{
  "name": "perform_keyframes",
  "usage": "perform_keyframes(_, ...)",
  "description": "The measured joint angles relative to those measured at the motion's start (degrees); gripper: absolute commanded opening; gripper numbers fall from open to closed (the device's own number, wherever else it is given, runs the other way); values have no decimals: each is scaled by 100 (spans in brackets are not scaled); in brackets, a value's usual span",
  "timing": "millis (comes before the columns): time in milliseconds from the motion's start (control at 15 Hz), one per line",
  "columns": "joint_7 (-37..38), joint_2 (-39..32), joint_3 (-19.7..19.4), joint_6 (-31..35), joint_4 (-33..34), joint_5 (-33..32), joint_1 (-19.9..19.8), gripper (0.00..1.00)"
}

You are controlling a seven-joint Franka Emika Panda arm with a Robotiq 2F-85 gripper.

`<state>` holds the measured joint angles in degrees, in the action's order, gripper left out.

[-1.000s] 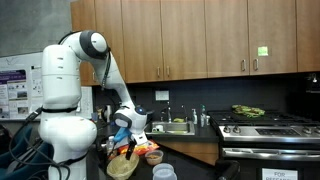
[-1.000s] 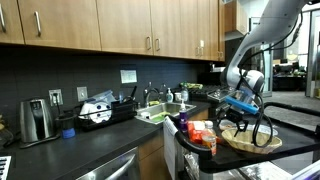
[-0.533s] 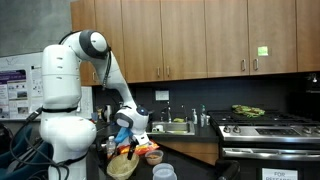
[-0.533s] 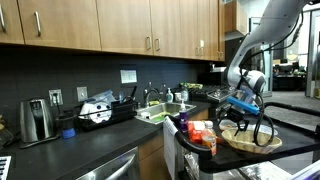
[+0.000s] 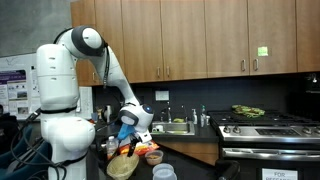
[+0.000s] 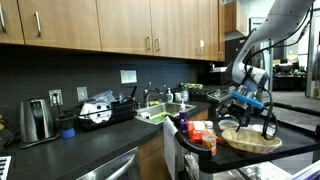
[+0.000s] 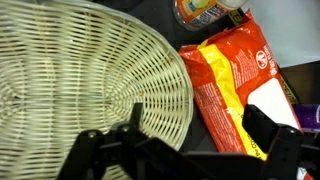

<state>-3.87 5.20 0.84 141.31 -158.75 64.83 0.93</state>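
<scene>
Over the last second I have brought the gripper (image 6: 256, 120) up and a little sideways from the wicker basket (image 6: 250, 140). In both exterior views it now hangs just above the basket's rim rather than down near its bowl, and the arm's elbow has barely moved. The jaws have not moved in that time: they stand spread as wide as they go, with nothing between them. In the wrist view the two dark fingers (image 7: 118, 140) frame the scene from the bottom edge, one over the basket's weave (image 7: 80, 80) and the other out past its rim, over the orange snack bag (image 7: 235, 85). That bag lies flat on the dark counter (image 7: 295, 45) just outside the basket, along its rim; I cannot tell whether it touches the wicker. A small bottle with an orange label (image 7: 200, 10) stands at the end of the bag, close to the basket's rim. The part of the basket I can see holds nothing. My reading is that the rise has changed only my vantage: nothing is gripped, the bag is untouched beside the basket, and the open jaws now straddle the line between rim and bag. In an exterior view the basket (image 5: 122, 165) sits directly below the gripper (image 5: 130, 135).
</scene>
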Motion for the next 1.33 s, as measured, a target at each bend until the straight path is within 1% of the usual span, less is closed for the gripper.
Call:
perform_keyframes(200, 466, 225, -153, -287, 2, -751, -203, 100)
perform_keyframes(400, 868, 520, -349, -726, 2, -1466, -439, 100)
perform_keyframes(800, 1553, 1262, -781, -2001, 0, -2924, -1066, 100)
perform_keyframes(933, 1677, 1511, -920, -2427, -1, -3363, -1284, 100)
perform_keyframes(1000, 1671, 1613, -991, -2590, -2, -3497, -1362, 100)
perform_keyframes(1133, 1493, 1714, -1104, -2742, -7, -3564, -1400, 100)
perform_keyframes(1333, 916, 1637, -1139, -2628, -17, -3308, -1265, 100)
